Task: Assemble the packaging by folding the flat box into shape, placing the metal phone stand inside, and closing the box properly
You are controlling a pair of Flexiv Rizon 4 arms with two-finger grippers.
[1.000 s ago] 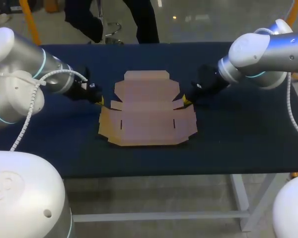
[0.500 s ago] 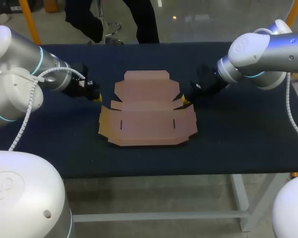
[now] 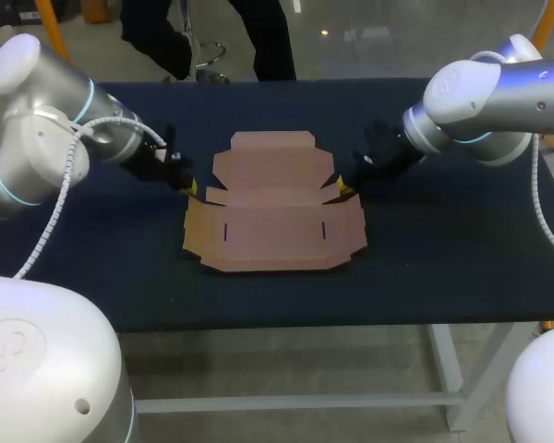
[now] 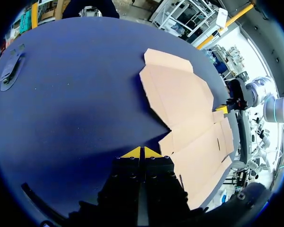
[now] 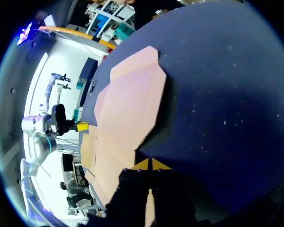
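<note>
The flat brown cardboard box (image 3: 272,217) lies unfolded in the middle of the dark table, with its flaps spread out. My left gripper (image 3: 190,187) is shut and empty, its yellow tips low by the notch in the box's left edge. In the left wrist view that gripper (image 4: 141,152) stops just short of the cardboard (image 4: 180,104). My right gripper (image 3: 344,189) is also shut and empty, at the notch in the right edge. In the right wrist view its tips (image 5: 150,164) sit right beside the cardboard (image 5: 128,104). The metal phone stand is in view.
The table (image 3: 443,268) is covered in dark blue cloth, with bare room in front of and to both sides of the box. The metal phone stand lies near the table's left edge in the left wrist view.
My left arm has swung its elbow upward, and its gripper drew back a little, then came in closer to the box's left edge. The right arm and the box have not moved.
</note>
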